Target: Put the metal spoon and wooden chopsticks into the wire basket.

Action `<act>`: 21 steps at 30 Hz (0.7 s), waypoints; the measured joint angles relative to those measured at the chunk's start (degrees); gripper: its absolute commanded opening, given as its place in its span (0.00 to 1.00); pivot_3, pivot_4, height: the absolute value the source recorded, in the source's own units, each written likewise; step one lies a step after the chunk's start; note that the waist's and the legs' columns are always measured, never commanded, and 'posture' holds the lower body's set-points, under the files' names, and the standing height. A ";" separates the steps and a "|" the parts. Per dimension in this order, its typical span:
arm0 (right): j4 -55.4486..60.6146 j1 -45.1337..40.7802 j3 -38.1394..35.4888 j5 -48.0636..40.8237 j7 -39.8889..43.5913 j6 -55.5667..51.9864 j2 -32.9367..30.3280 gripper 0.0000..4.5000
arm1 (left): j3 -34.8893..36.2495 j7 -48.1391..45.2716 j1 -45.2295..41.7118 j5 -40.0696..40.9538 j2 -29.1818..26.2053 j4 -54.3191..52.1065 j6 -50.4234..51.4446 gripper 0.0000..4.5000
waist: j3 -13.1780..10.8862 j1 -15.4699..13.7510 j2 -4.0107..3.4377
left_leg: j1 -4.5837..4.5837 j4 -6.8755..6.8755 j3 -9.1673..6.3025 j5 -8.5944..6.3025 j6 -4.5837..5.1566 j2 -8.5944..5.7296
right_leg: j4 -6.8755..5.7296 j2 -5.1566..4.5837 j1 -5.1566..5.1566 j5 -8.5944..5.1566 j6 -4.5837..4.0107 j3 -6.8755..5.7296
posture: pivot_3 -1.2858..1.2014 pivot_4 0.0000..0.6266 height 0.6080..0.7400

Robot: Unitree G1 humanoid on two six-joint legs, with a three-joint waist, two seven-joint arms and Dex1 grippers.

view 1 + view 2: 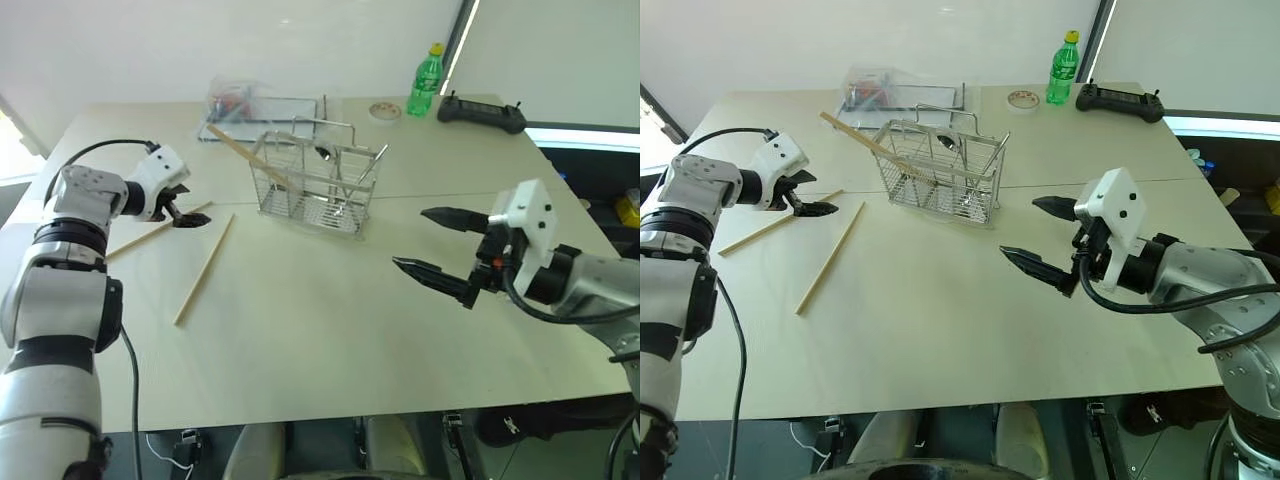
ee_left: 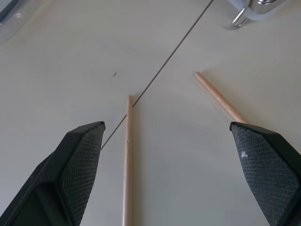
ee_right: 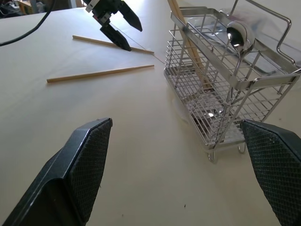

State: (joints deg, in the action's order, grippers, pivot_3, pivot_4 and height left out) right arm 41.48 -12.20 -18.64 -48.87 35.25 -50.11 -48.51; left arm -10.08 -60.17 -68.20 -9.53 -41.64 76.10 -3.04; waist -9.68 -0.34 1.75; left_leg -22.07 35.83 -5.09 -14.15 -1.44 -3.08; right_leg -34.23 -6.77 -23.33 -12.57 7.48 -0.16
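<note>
Left gripper (image 1: 187,216) wide over two chopsticks (image 1: 204,268) on table; right gripper (image 1: 437,248) wide, empty. Centre on one stick before closing. Basket (image 1: 312,184) holds spoon (image 1: 324,152).

A pale table (image 1: 330,330) with a thin seam across it carries the wire basket (image 1: 312,185) near its middle. Two wooden chopsticks (image 1: 204,268) lie flat left of the basket. Along the far edge stand a clear plastic tray (image 1: 250,107), a tape roll (image 1: 384,112), a green bottle (image 1: 425,80) and a black controller (image 1: 482,113)
</note>
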 measured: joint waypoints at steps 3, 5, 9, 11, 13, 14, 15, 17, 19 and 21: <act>0.00 -0.07 0.00 -1.06 -0.83 -0.42 -0.11 0.99 | 0.19 1.09 -0.07 -0.58 -0.31 0.29 0.06 1.00 | 0.00 -0.19 0.00 | -0.05 0.07 -0.01 0.00 0.00 0.00 | 0.00 0.00 0.00 0.01 0.01 -0.01 | 0.52 0.24 0.89; -0.01 -0.22 0.02 -1.53 -1.32 -0.67 -0.26 0.99 | 0.19 2.08 -0.07 -1.22 -0.76 0.39 0.00 1.00 | 0.00 -0.25 0.00 | -0.10 0.09 -0.02 0.00 0.00 -0.01 | 0.01 0.00 -0.01 0.03 0.03 -0.01 | 0.52 0.24 0.89; -0.09 -0.44 -0.06 -3.25 -2.44 -1.30 -0.40 0.99 | 0.15 4.80 -0.06 -2.55 -1.41 0.55 -1.34 1.00 | 0.00 -0.31 0.00 | -0.11 0.10 -0.04 0.00 0.00 -0.02 | 0.01 0.00 -0.01 0.04 0.03 -0.01 | 0.52 0.24 0.89; -0.09 -0.50 -0.11 -4.31 -3.10 -1.99 -0.53 0.99 | 0.11 6.66 -0.04 -3.59 -1.52 0.83 -2.04 1.00 | 0.00 -0.32 0.00 | -0.11 0.12 -0.04 0.00 0.00 -0.02 | 0.01 0.00 0.00 0.04 0.03 -0.01 | 0.52 0.24 0.89; -0.09 -0.50 -0.18 -5.04 -3.89 -2.17 -0.59 0.99 | 0.04 8.63 0.03 -4.63 -1.53 1.31 -2.53 1.00 | 0.00 -0.34 0.01 | -0.12 0.13 -0.04 0.00 0.00 -0.02 | 0.01 0.00 0.00 0.05 0.04 -0.01 | 0.52 0.24 0.89; -0.06 -0.49 -0.25 -5.55 -4.33 -2.28 -0.59 0.99 | 0.00 9.79 0.21 -5.26 -1.53 1.47 -2.55 1.00 | 0.01 -0.33 0.01 | -0.12 0.14 -0.04 0.00 0.01 -0.02 | 0.01 0.00 0.00 0.06 0.04 -0.01 | 0.52 0.24 0.89; -0.06 -0.46 -0.31 -5.97 -4.74 -2.42 -0.60 0.99 | -0.04 10.74 0.48 -5.83 -1.52 1.59 -2.55 1.00 | 0.01 -0.33 0.01 | -0.11 0.14 -0.04 0.00 0.01 -0.02 | 0.01 0.00 0.00 0.06 0.04 -0.01 | 0.52 0.24 0.89; -0.05 -0.31 -0.32 -6.51 -5.47 -2.47 -0.73 0.99 | -0.12 11.89 0.93 -6.68 -1.46 1.96 -2.55 1.00 | 0.01 -0.33 0.01 | -0.12 0.14 -0.03 0.00 0.01 -0.02 | 0.01 0.00 0.00 0.06 0.05 -0.01 | 0.52 0.24 0.89; -0.03 -0.16 -0.37 -6.79 -6.02 -2.48 -1.19 0.99 | -0.09 12.20 1.04 -7.12 -1.33 2.11 -2.53 1.00 | 0.01 -0.35 0.01 | -0.13 0.15 -0.03 0.00 0.01 -0.02 | 0.01 0.00 0.00 0.06 0.05 -0.01 | 0.52 0.24 0.89; -0.03 -0.14 -0.49 -7.33 -6.49 -2.48 -1.39 0.99 | 0.03 12.51 1.04 -7.41 -1.19 2.12 -2.52 1.00 | 0.02 -0.37 0.02 | -0.13 0.16 -0.04 0.00 0.01 -0.02 | 0.01 0.00 0.00 0.07 0.05 -0.01 | 0.52 0.24 0.89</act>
State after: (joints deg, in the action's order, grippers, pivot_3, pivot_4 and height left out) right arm 41.44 -12.33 -19.13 -56.19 28.75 -52.59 -49.90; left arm -10.05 -47.67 -67.16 -16.94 -42.82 78.22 -5.56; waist -9.67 -0.71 1.77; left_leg -22.20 36.00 -5.13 -14.16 -1.44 -3.11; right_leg -34.22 -6.77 -23.33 -12.50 7.53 -0.17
